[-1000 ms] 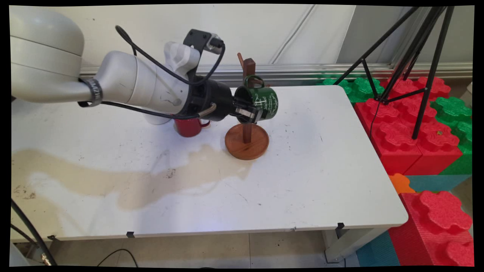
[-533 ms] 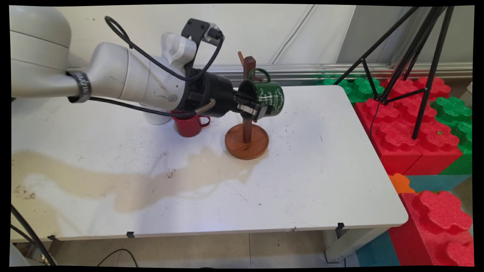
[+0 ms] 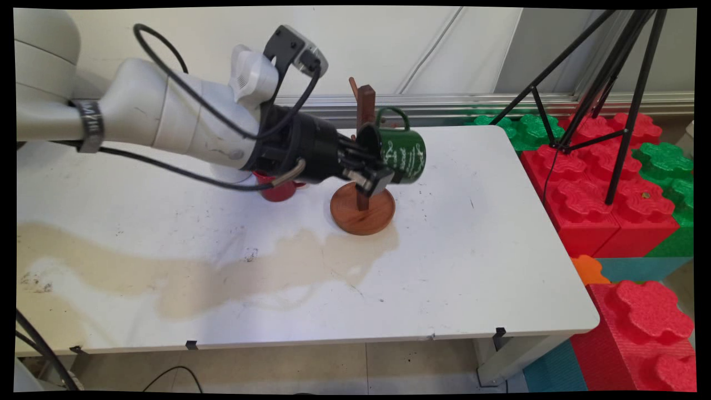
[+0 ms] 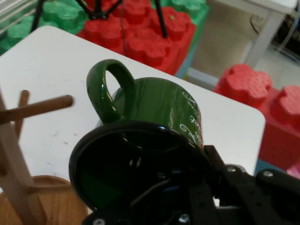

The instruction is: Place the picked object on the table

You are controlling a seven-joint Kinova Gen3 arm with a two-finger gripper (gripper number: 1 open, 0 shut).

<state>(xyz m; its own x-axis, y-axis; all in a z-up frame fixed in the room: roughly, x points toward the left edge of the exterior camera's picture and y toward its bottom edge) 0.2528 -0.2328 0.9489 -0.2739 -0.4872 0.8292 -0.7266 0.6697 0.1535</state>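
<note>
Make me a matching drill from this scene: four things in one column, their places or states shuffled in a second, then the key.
Things:
1. green mug
2. red mug
3. wooden mug stand
4. black tripod

States:
A. standing on the red foam blocks
B. on the table, partly hidden under the arm
C. held on its side, handle up
D. round base on the table

Pairs: 1-C, 2-B, 3-D, 4-A

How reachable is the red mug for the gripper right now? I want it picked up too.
Probably not as things stand: the gripper is shut on the green mug beside the wooden mug stand, and the red mug sits under the arm's wrist.
</note>
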